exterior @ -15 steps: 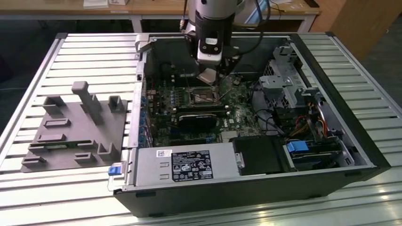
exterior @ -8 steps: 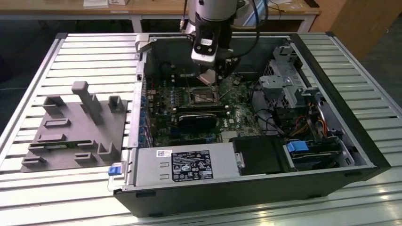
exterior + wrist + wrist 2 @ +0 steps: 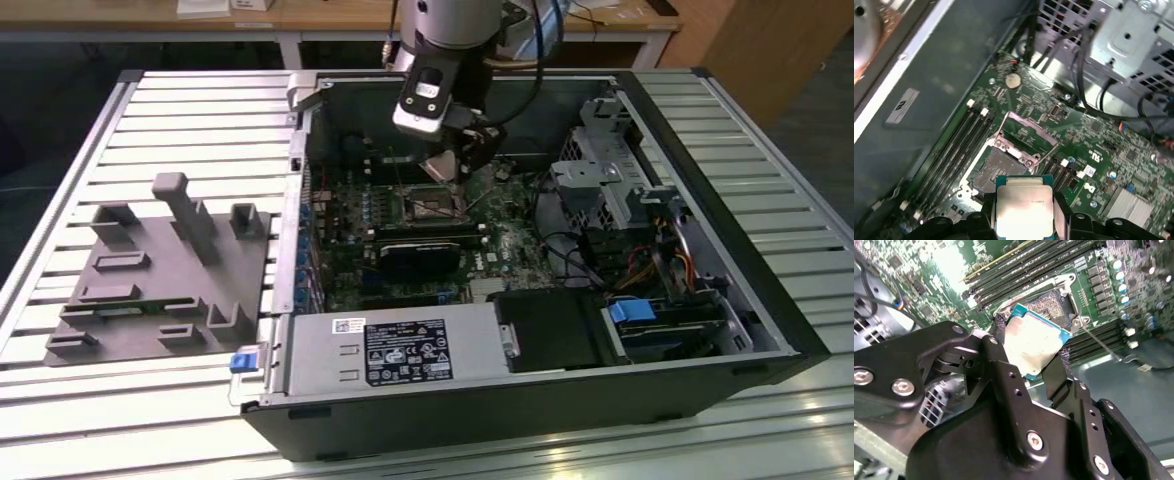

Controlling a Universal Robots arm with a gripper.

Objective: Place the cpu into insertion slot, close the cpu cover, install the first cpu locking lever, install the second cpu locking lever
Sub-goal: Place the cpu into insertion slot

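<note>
My gripper (image 3: 1030, 347) is shut on the cpu (image 3: 1035, 341), a flat square chip with a silvery top, pinched by its edges between two black fingers (image 3: 999, 335). The cpu (image 3: 1024, 205) hangs tilted a little above the insertion slot (image 3: 995, 170), a dark open square socket on the green board. The cpu cover (image 3: 1026, 135) stands swung up at the socket's right side. A thin metal lever (image 3: 1099, 342) juts out from a socket corner. In the exterior view the gripper (image 3: 447, 165) hovers inside the computer case just over the insertion slot (image 3: 430, 203).
Long black memory slots (image 3: 961, 145) run beside the socket. A black card (image 3: 420, 255) lies just in front of it, with a power supply (image 3: 400, 350) nearer still. A drive cage (image 3: 614, 180) and cables (image 3: 587, 250) crowd the exterior view's right. A grey fixture (image 3: 160, 270) lies outside the case.
</note>
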